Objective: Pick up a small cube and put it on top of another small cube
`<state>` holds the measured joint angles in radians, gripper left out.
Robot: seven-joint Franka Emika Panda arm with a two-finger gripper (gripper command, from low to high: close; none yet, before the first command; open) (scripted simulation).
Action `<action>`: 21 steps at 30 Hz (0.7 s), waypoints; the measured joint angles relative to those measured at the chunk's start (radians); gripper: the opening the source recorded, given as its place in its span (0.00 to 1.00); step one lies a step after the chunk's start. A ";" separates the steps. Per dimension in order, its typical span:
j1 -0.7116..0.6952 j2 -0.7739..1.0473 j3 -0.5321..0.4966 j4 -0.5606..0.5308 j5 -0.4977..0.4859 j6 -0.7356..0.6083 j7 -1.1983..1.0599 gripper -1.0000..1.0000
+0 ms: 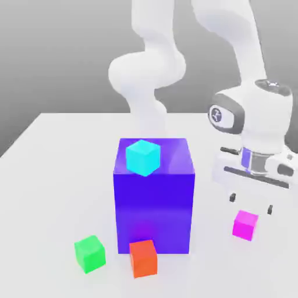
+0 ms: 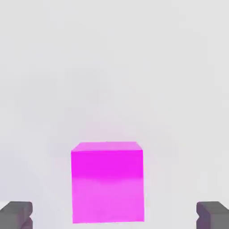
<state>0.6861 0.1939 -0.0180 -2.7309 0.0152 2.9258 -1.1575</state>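
With my jaws standing wide open and nothing between them, the magenta cube (image 1: 245, 226) sits on the table (image 1: 52, 174) just below me, apart from both tips. Seen through the hand view, it falls within the gap, slightly nearer one side than the other, and its side faces run square with the way I close. Being a cube, it offers no long axis, so I judge that no real turn of the wrist is needed; a small shift to centre it, then a straight descent, should do. Coming down off-centre, I could nudge it with one tip. Farther off, toward the exterior view's left, stands the big blue-purple block (image 1: 153, 212), with the red-orange cube (image 1: 144, 260) near its base. Beyond that block from me, well apart, the bright green cube (image 1: 90, 254) waits as my stacking base.
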 joint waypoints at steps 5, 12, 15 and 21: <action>-0.007 0.127 0.009 0.023 0.008 0.102 -0.009 0.00; -0.005 0.098 0.007 0.018 0.009 0.077 -0.009 0.00; -0.001 0.000 0.002 -0.001 0.001 -0.002 -0.004 0.00; -0.032 -0.133 -0.049 0.027 -0.152 -0.178 -0.015 0.00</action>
<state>0.6546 0.0607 -0.0670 -2.7044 -0.1364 2.7473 -1.1726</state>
